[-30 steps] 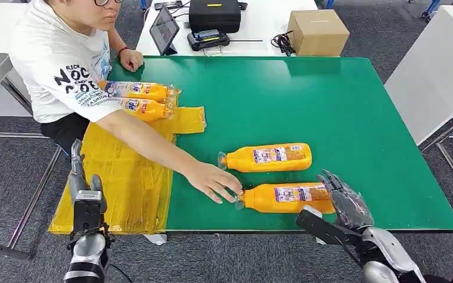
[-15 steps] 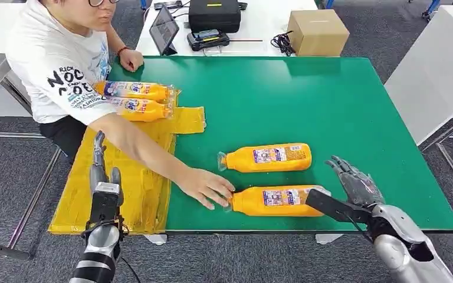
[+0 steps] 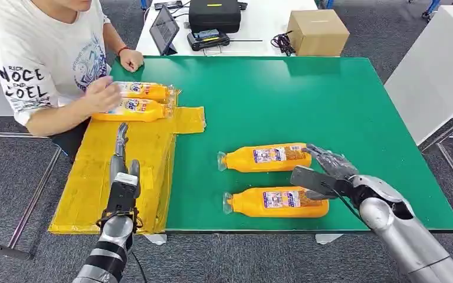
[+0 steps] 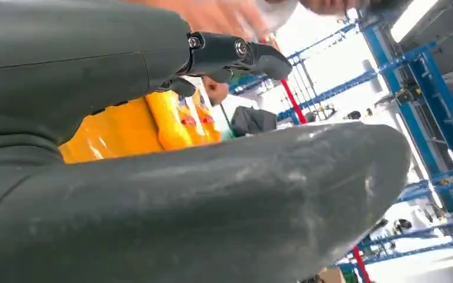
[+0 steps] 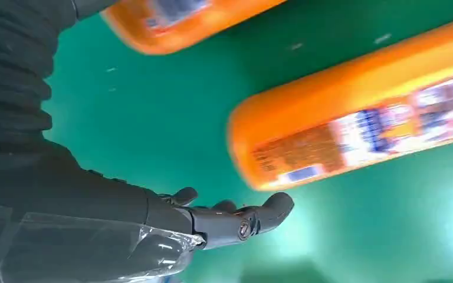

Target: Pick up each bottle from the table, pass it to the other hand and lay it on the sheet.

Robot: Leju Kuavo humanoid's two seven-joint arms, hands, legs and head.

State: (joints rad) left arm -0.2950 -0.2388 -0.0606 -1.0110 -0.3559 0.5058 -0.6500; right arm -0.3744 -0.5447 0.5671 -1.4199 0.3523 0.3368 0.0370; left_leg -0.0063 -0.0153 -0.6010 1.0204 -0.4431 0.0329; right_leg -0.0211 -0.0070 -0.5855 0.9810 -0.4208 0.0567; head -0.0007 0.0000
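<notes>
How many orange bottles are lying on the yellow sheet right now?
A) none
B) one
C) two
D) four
C: two orange bottles lie side by side at the far end of the yellow sheet, next to the person's hand, while two more bottles lie on the green table near the right hand.

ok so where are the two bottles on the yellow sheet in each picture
head view: the two bottles lie side by side at upper left, on the far end of the yellow sheet, by the person's hand.
left wrist view: left of middle, orange.
right wrist view: looks at the green table and the other bottles instead.
shared landmark: the yellow sheet.
</notes>
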